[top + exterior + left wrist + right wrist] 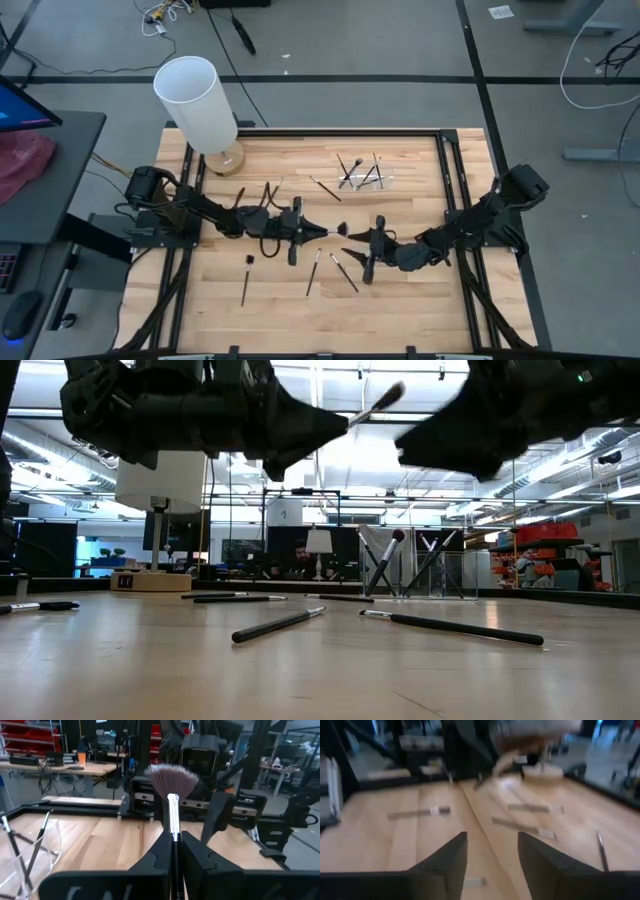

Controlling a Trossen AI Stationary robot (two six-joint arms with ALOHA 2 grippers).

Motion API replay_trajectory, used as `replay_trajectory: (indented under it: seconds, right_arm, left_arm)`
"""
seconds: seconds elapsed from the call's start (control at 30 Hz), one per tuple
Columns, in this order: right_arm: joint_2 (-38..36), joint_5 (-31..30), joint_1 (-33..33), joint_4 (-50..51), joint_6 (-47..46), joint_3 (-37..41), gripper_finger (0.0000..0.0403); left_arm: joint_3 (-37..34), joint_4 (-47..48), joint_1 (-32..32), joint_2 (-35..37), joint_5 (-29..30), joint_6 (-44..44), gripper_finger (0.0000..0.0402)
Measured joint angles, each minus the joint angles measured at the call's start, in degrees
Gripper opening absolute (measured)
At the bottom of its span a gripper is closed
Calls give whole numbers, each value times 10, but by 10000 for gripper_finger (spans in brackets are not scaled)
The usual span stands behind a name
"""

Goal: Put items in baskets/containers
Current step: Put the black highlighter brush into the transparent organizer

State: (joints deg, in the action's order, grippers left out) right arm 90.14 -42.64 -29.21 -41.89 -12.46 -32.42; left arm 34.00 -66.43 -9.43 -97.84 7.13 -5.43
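Note:
My left gripper [320, 231] hangs over the middle of the table, shut on a fan brush [172, 782] whose grey bristles point at my right gripper [350, 245]. That gripper faces it a short way off, open, with nothing between its fingers [492, 862]. Several more brushes lie flat on the wood, among them a dark one [246, 278] and two near the centre [313, 272] [345, 272]. The clear holder [362, 175] stands at the far middle of the table with several brushes leaning in it [385, 560]. My left gripper pinches the fan brush between its two fingers where the dark handle meets the silver ferrule [174, 836]. The fingers lie level, pointing toward the table's right, along the brush. The brush is lifted clear of the table, and its bristle end [385, 398] sticks out past the fingertips, tilted slightly up.
A tall white cylinder on a round wooden base [200, 105] stands at the far left corner. A black frame rail [440, 150] borders the table. Two loose brushes [325, 187] [268, 195] lie toward the far side.

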Motion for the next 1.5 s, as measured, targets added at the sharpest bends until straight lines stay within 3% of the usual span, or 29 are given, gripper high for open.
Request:
replay_trajectory:
  seconds: [0.23,0.5,0.8,1.0,1.23,1.33,1.5]
  right_arm:
    - [42,8,0,-223,121,0,202]
    - [45,66,3,-303,165,0,163]
    - [45,136,26,-301,164,-11,118]
    - [45,140,32,-282,163,-17,84]
    - [44,136,32,-273,164,-17,16]
    - [43,117,27,-263,164,-18,16]
    - [-21,18,-1,-151,173,-18,18]
  left_arm:
    - [36,7,-23,0,0,37,23]
    - [47,7,-33,0,0,47,24]
    - [48,4,-34,0,-4,47,24]
    - [48,8,-34,0,-3,47,27]
    - [47,9,-34,0,-1,46,35]
    - [47,15,-34,-1,7,46,57]
    - [48,50,-28,-1,32,46,110]
